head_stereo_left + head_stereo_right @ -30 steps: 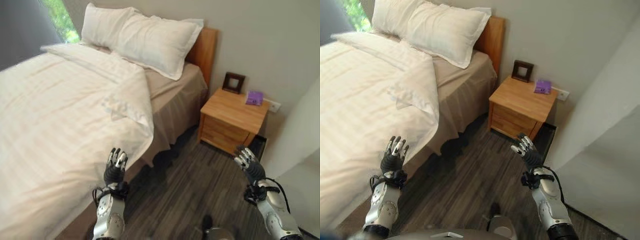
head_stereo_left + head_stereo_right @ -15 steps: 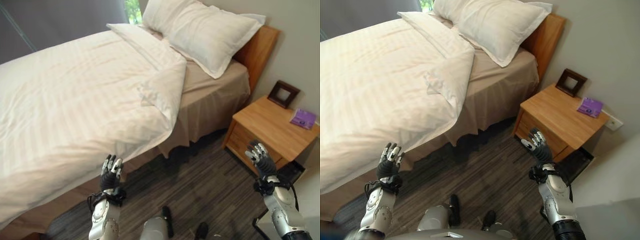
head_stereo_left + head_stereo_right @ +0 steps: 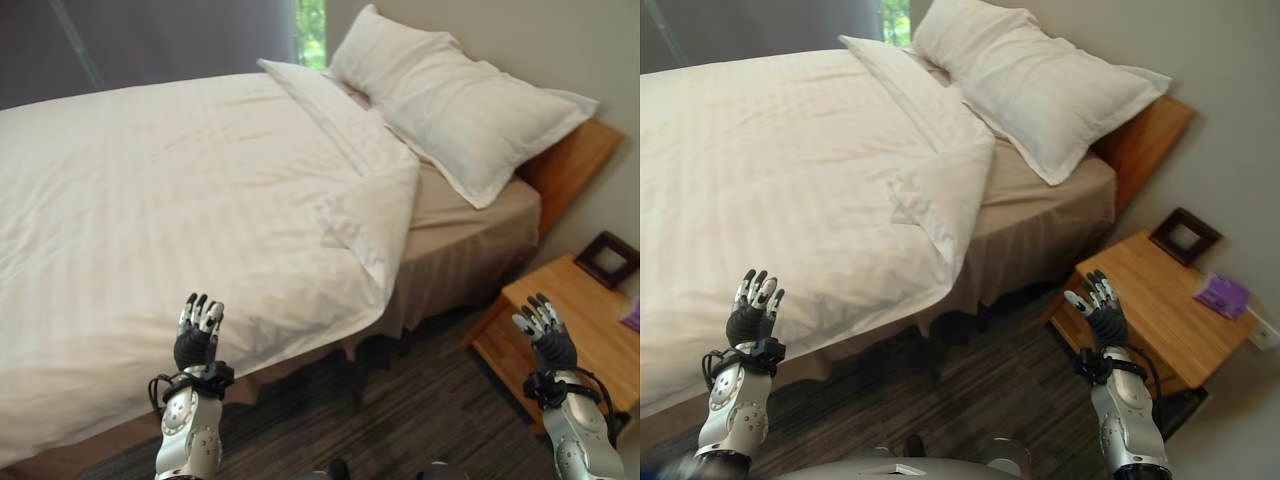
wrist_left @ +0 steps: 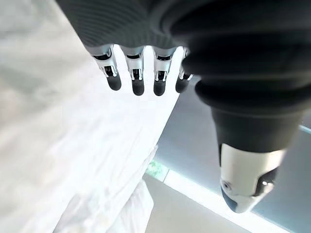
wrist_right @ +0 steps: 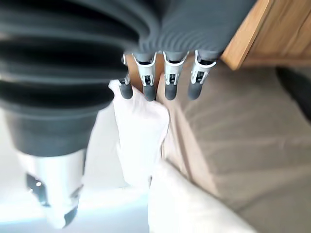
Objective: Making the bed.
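Approach step, by my reading: neither robot hand has touched bedding yet. The white striped duvet (image 3: 170,220) covers most of the bed, but its corner near the head is folded back on itself, leaving the beige sheet (image 3: 470,215) bare along the side edge below the two pillows (image 3: 460,100). I judge the next move calls for reaching to that folded corner (image 3: 370,210), gripping the cloth, and drawing it up toward the pillows.

Left robot hand (image 3: 197,335) is raised, fingers straight and spread, holding nothing, just off the duvet's side edge. Right robot hand (image 3: 1102,310) is raised likewise, fingers loosely splayed, empty, in front of the wooden nightstand (image 3: 1160,300) and not far from the bed. A picture frame (image 3: 1185,236) and a small purple item (image 3: 1222,295) sit on the nightstand.
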You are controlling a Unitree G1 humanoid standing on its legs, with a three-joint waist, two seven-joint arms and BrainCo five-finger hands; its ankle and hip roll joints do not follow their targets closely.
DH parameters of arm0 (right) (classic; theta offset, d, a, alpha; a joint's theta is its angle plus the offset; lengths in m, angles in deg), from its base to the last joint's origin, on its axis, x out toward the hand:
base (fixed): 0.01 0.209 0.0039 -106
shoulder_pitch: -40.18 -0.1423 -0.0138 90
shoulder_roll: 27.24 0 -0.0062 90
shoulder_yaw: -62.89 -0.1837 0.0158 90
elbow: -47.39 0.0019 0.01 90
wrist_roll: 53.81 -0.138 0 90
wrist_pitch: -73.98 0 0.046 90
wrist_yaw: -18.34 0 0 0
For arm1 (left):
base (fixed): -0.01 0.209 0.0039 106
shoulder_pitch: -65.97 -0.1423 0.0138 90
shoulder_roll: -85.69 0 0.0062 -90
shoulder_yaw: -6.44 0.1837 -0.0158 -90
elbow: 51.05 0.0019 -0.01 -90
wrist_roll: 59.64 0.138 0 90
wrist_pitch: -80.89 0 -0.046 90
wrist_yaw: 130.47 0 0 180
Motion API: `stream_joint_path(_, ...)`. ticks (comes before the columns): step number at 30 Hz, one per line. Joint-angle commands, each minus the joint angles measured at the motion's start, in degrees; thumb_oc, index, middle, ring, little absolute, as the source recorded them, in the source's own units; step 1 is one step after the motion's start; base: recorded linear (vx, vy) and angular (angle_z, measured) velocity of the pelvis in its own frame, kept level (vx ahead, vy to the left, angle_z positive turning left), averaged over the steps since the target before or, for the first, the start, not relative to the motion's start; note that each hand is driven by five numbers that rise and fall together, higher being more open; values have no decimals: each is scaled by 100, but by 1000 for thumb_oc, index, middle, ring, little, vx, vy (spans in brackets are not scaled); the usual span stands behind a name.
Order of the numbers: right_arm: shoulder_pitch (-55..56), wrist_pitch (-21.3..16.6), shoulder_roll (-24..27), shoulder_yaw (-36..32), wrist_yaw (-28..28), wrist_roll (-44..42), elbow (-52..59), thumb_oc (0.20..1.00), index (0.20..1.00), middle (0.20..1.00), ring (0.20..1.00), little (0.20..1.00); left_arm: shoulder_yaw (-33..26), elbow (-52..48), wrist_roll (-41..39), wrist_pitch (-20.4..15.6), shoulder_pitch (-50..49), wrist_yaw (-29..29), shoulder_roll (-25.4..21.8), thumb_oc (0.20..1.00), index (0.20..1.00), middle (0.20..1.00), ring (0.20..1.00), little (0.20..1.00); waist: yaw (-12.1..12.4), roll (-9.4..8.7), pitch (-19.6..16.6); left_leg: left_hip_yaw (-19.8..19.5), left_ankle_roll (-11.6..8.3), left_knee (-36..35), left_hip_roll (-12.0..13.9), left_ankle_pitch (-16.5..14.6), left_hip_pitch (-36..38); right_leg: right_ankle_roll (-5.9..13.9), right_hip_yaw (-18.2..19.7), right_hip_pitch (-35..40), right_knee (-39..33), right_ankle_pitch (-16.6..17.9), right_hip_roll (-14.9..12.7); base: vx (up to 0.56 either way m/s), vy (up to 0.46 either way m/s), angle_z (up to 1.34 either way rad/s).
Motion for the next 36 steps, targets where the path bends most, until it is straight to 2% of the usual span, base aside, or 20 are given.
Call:
stream_joint_path(1,-253,-346,-12,-477,-32,137,119,1000,1000,1000,1000,1000,71,-385,121,-228,207,206,-297,1000,1000,1000,1000,1000,-75,-205,105,-53,-671,-54,490,-8,156,155,544,459,-1370,1825,161,171,-191,65)
stream_joint_path(5,-226,-326,-16,-543,-48,179,143,1000,1000,1000,1000,1000,38,-324,116,-230,167,215,-294,1000,1000,1000,1000,1000,-95,-258,75,-233,-799,-111,574,-82,278,271,692,448,-2025,2001,14,179,-195,40)
stream_joint_path(8,-202,-324,6,-575,-62,192,129,1000,1000,1000,1000,1000,28,-271,107,-236,115,230,-295,1000,1000,1000,1000,1000,-154,-289,62,-381,-924,-171,672,-153,430,370,730,465,-2561,1996,54,206,-243,39)
stream_joint_path(10,-245,-336,38,-546,-55,224,124,1000,1000,1000,1000,1000,-64,-275,125,-269,62,208,-322,1000,1000,1000,1000,1000,-88,-317,52,-400,-1070,-111,865,-238,569,404,477,472,-2745,2086,24,190,-338,28)
stream_joint_path(11,-246,-338,38,-544,-55,224,122,1000,1000,1000,1000,1000,-65,-276,124,-269,60,209,-322,1000,1000,1000,1000,1000,-96,-312,56,-407,-1074,-107,873,-242,572,401,466,486,-2753,2087,30,103,-228,6)
stream_joint_path(14,-249,-345,78,-502,-37,202,121,1000,1000,1000,1000,1000,-122,-302,93,-285,38,176,-344,1000,1000,1000,1000,1000,-77,-309,38,-500,-1183,-6,1061,-265,600,353,468,534,-2656,1833,126,93,-248,9)
stream_joint_path(15,-271,-348,120,-472,0,152,93,1000,1000,1000,1000,1000,-168,-277,138,-304,42,142,-361,1000,1000,1000,1000,1000,-50,-238,26,-580,-1285,31,1296,-100,619,227,406,551,-2516,1481,277,80,-345,26)
stream_joint_path(16,-301,-350,169,-450,4,127,43,1000,1000,1000,1000,1000,-200,-288,192,-318,39,124,-375,1000,1000,1000,1000,1000,-40,-184,14,-638,-1353,105,1417,64,572,136,306,592,-2517,1352,381,84,-470,22)
stream_joint_path(18,-349,-397,289,-445,-39,65,52,1000,1000,1000,1000,1000,-216,-275,97,-310,105,111,-305,1000,1000,1000,1000,1000,-83,-100,58,-727,-1486,535,1618,535,261,-31,86,757,-2650,1244,572,3,-396,25)
stream_joint_path(19,-405,-492,407,-517,-155,39,83,1000,1000,1000,1000,1000,-167,-247,-15,-283,217,107,-255,1000,1000,1000,1000,1000,-98,-121,137,-612,-1539,1022,1755,960,-34,-166,-97,972,-2900,1201,683,-24,-331,38)
stream_joint_path(20,-410,-494,409,-519,-156,39,81,1000,1000,1000,1000,1000,-166,-243,-16,-284,225,107,-253,1000,1000,1000,1000,1000,-123,-111,143,-652,-1547,1060,1765,950,-67,-174,-130,993,-2929,1216,696,-9,-432,50)
stream_joint_path(21,-442,-557,426,-570,-316,-101,118,1000,1000,1000,1000,1000,-27,-243,-45,-257,279,66,-205,1000,1000,1000,1000,1000,-184,-173,200,-315,-1489,1384,1815,1046,-271,-295,-258,1163,-3070,1135,762,2,-203,44)
stream_joint_path(22,-443,-558,427,-574,-318,-103,118,1000,1000,1000,1000,1000,-23,-241,-45,-258,285,63,-205,1000,1000,1000,1000,1000,-188,-172,205,-326,-1489,1404,1816,1038,-283,-296,-267,1173,-3081,1140,763,7,-259,49)
stream_joint_path(23,-452,-554,417,-593,-333,-165,125,1000,1000,1000,1000,1000,46,-261,-78,-235,309,92,-167,1000,1000,1000,1000,1000,-189,-173,209,-293,-1466,1345,1709,955,-352,-312,-281,1230,-3128,1123,784,9,-119,36)
stream_joint_path(26,-408,-492,379,-597,-277,-143,214,1000,1000,1000,1000,1000,197,-191,-79,-184,341,120,-86,1000,1000,1000,1000,1000,-210,-166,138,-179,-1346,815,1137,529,-440,-294,-329,1256,-3197,1106,819,26,-99,28)
stream_joint_path(27,-357,-492,393,-588,-195,-91,258,1000,1000,1000,1000,1000,262,-193,20,-199,269,133,-71,1000,1000,1000,1000,1000,-191,-144,107,-200,-1221,547,935,329,-346,-274,-317,1222,-3131,1068,836,31,-40,19)
stream_joint_path(28,-340,-443,403,-566,-197,-23,224,1000,1000,1000,1000,1000,277,-205,-41,-185,258,185,-69,1000,1000,1000,1000,1000,-213,-126,89,-99,-1210,443,934,272,-252,-275,-325,1211,-3078,1006,870,40,34,15)
stream_joint_path(29,-292,-417,308,-507,-158,-62,182,1000,1000,1000,1000,1000,379,-172,-83,-157,239,222,11,1000,1000,1000,1000,1000,-244,-60,52,-223,-1182,192,892,316,-142,-290,-294,1125,-2999,981,902,32,61,7)
stream_joint_path(32,-269,-429,171,-535,-191,-161,133,1000,1000,1000,1000,1000,351,-174,-55,-138,210,192,-8,1000,1000,1000,1000,1000,-296,-38,-13,-262,-1123,-115,832,308,48,-266,-277,1130,-2915,958,890,40,48,0)
stream_joint_path(36,-251,-383,139,-541,-151,-66,75,1000,1000,1000,1000,1000,99,-273,-56,-171,83,124,-92,1000,1000,1000,1000,1000,-226,-14,-11,-308,-1069,-355,777,301,255,-264,-180,1072,-2788,937,866,4,32,-7)
